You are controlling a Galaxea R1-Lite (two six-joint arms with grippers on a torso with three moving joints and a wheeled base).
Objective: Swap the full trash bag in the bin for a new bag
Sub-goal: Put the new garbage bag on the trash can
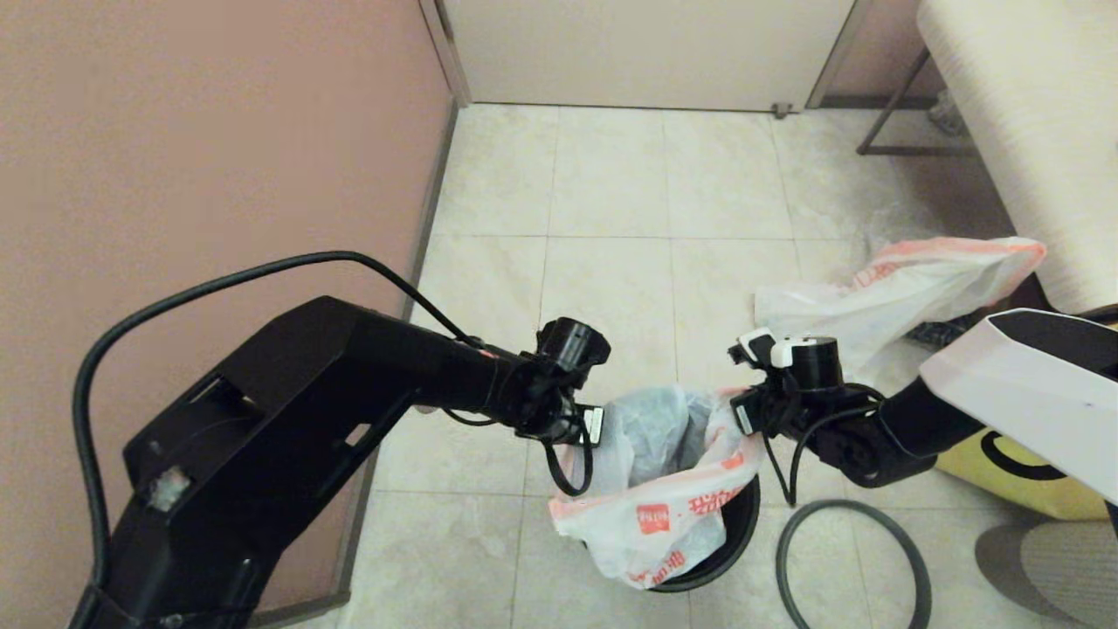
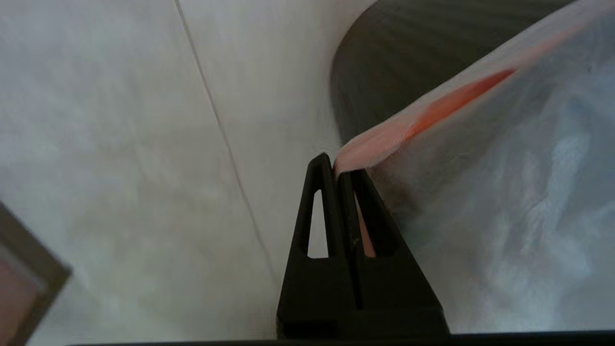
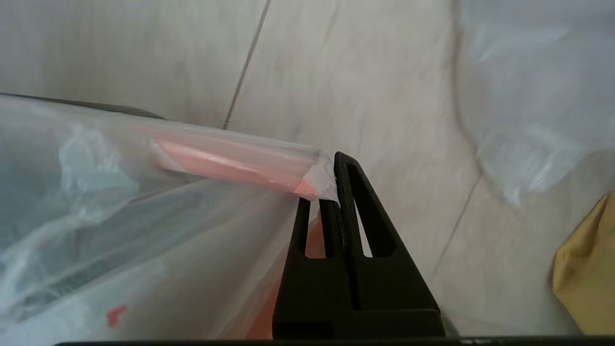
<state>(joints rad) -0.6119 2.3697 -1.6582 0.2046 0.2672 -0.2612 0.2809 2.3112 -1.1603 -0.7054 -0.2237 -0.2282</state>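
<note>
the round dark bin (image 1: pixel 738 533) sits close by on the tiled floor (image 1: pixel 611 175), with the thin, see-through new bag (image 1: pixel 664 472) in it. the left gripper (image 2: pixel 335 166) and right gripper (image 3: pixel 331 182) have their black fingers pinched tight on its pink mouth band, one each side. the full trash bag (image 1: pixel 908 288) lies farther back.

Head camera looks steeply down from above at the bin (image 1: pixel 738 533). Each wrist camera sits close behind its fingers; all share the new bag (image 1: pixel 664 489).
</note>
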